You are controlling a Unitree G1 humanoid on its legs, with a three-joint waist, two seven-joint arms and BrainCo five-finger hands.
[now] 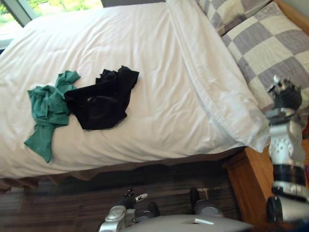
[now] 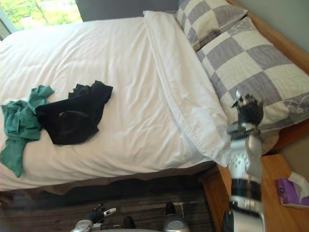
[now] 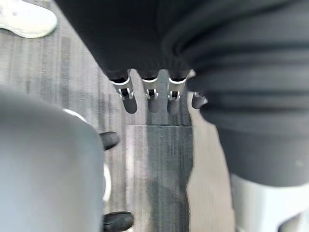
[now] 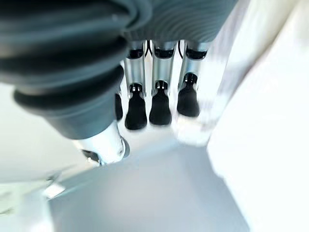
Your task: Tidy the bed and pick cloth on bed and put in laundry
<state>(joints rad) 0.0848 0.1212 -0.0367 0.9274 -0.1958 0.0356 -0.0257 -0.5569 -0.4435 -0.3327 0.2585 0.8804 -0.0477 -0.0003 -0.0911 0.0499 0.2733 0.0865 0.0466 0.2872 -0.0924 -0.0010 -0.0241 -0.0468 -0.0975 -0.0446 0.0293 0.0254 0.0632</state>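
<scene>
Two cloths lie on the left part of the white bed. A green cloth is crumpled near the bed's near edge, and a black cloth lies against its right side, overlapping it a little. My right hand is raised at the right, just past the folded duvet's corner and in front of the checked pillow. Its fingers are straight over white bedding and hold nothing. My left hand hangs low by the floor, away from the bed, with relaxed, empty fingers.
Two grey-and-cream checked pillows lie at the bed's head on the right. A wooden nightstand stands by the bed's near right corner with a purple and white item on it. Dark striped floor runs along the bed's near side.
</scene>
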